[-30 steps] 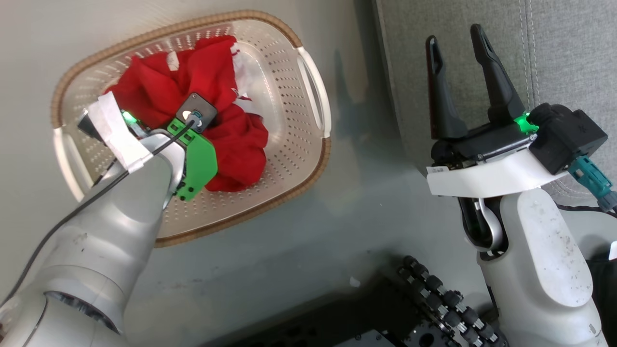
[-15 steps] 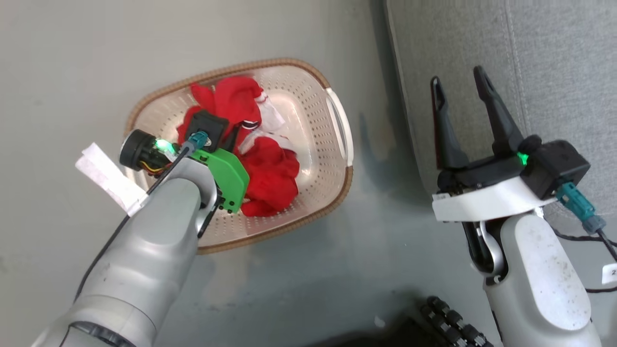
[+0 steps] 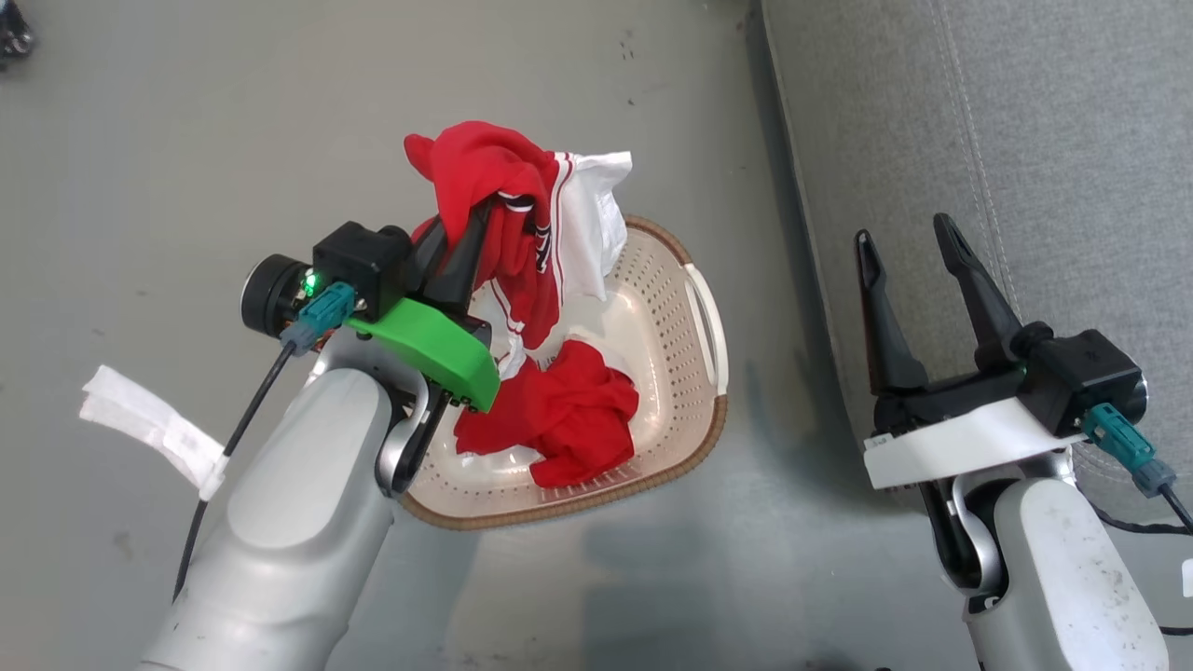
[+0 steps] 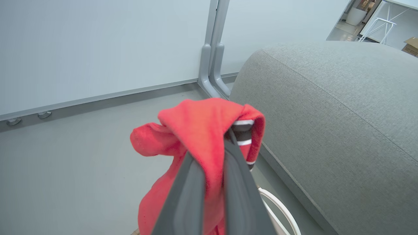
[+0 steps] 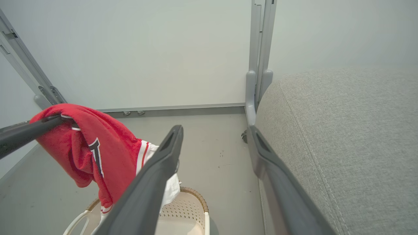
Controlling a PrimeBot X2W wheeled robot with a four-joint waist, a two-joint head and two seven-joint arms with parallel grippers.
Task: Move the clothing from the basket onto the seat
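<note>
Both pieces of the clothing (image 3: 578, 415) are soft matt cloth; the basket (image 3: 652, 312) is smooth perforated plastic; the seat (image 3: 1025, 140) is coarse-woven matt fabric; the floor (image 3: 186, 140) is smooth.

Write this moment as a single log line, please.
left pincer: shut on striped red garment, held above basket | right pincer: open, empty, near seat | plain red garment: in basket

You're seeing scuffed silver forearms (image 3: 289, 522), teal cable plugs (image 3: 317, 312), a green left-wrist bracket (image 3: 429, 349); the right gripper (image 3: 902, 228) is showing dark fingers (image 3: 885, 326).
</note>
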